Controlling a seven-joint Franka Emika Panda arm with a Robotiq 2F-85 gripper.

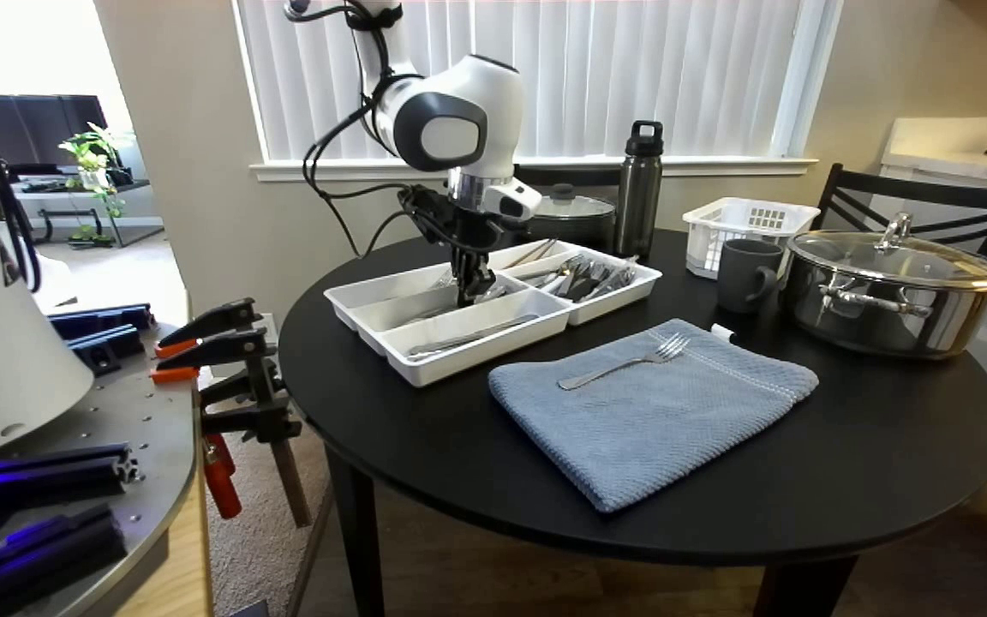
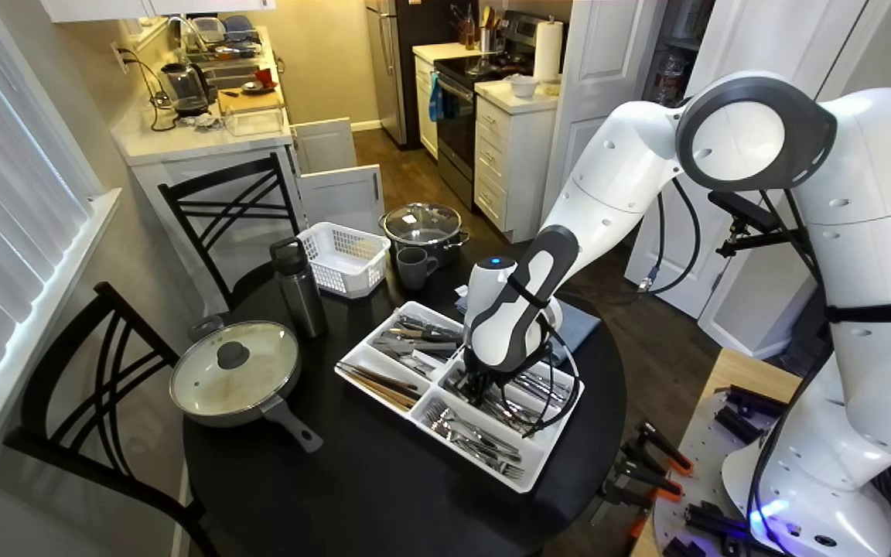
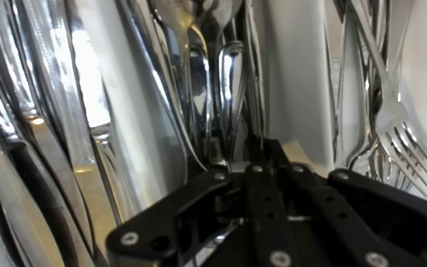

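I read the pincer [image 3: 261,142] as pressed nearly together, low in the tray's [image 1: 493,351] middle compartment; cannot tell whether it pinches anything. Cutlery [image 3: 232,74] crowds its tips, stretching to twelve o'clock in the wrist view. Risks: overlapping handles could snag on lifting; sideways drift could scrape the divider [image 3: 295,81] at one o'clock

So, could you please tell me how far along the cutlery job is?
Apparently done: one silver metal fork lies on the folded blue towel. In hand: the black gripper seemingly pinches a slim silver utensil inside the white plastic tray. Probably left: lifting it clear of other metal cutlery.
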